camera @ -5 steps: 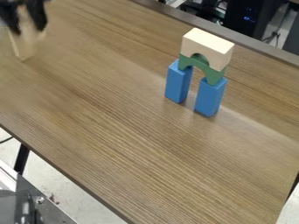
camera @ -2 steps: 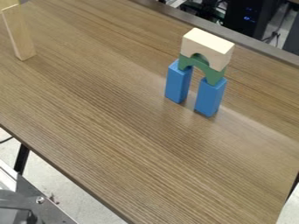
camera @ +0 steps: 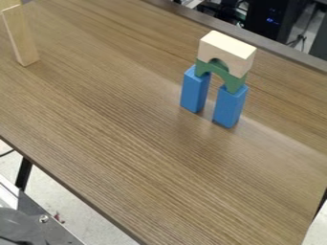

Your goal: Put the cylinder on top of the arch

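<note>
Cylinder — cannot tell where. Under pale arch (camera: 223, 48): green arch (camera: 235, 83), blue blocks (camera: 229, 107). Gripper state: cannot tell. Cylinder probably light, stiff, easy to roll — better take it by sides, near middle.

The upper left corner crops a pale piece (camera: 9, 4) of unclear shape beside the wooden block (camera: 22, 38).

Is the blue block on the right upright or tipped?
Upright: the blue block stands on end, with the green arch on top.
</note>
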`<state>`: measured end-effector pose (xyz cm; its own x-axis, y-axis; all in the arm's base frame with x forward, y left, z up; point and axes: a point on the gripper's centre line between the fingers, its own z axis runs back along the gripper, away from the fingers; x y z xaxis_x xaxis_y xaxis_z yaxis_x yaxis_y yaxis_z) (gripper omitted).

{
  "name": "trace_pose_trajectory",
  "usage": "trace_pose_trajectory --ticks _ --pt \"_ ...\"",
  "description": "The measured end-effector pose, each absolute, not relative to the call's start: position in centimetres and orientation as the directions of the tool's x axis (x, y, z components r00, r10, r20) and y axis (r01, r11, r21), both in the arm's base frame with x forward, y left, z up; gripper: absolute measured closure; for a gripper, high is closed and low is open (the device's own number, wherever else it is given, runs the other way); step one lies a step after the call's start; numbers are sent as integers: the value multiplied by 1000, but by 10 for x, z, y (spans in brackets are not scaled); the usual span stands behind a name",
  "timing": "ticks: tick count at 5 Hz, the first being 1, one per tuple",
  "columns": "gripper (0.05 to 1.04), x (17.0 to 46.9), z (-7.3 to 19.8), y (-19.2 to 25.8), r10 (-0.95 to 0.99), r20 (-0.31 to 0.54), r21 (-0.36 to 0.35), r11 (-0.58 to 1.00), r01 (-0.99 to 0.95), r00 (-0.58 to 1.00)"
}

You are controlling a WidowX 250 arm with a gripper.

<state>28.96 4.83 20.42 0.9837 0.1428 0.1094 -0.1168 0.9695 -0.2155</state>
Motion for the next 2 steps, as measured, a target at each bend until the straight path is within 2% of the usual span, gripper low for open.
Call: trace_pose_trajectory --ticks 2 --pt "539 294 202 12 53 100 -168 985 -35 994"
